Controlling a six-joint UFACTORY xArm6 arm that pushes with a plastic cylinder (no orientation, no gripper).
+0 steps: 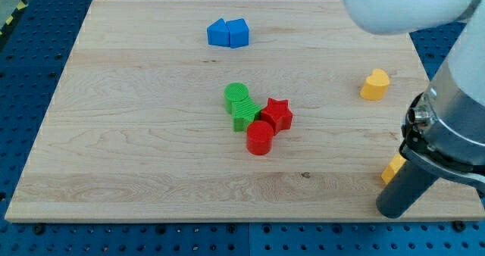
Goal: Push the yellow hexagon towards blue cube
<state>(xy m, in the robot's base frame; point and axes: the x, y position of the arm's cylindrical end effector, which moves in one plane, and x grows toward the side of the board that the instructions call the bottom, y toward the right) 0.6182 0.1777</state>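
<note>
A yellow block (392, 167), partly hidden by my arm so its shape is unclear, lies near the board's right edge at the view's lower right. My tip (393, 210) rests just below it, close to the board's bottom edge; the rod runs along the block's right side. Two blue blocks sit touching near the view's top, left of centre: a cube-like one (238, 32) and a more angular one (217, 33). A second yellow block (374, 84), heart-like, lies at the right, above the arm's tip.
A cluster sits at the board's middle: a green cylinder (237, 96), a green block (245, 115), a red star (277, 113) and a red cylinder (259, 138). The arm's white body (409, 6) covers the view's upper right corner.
</note>
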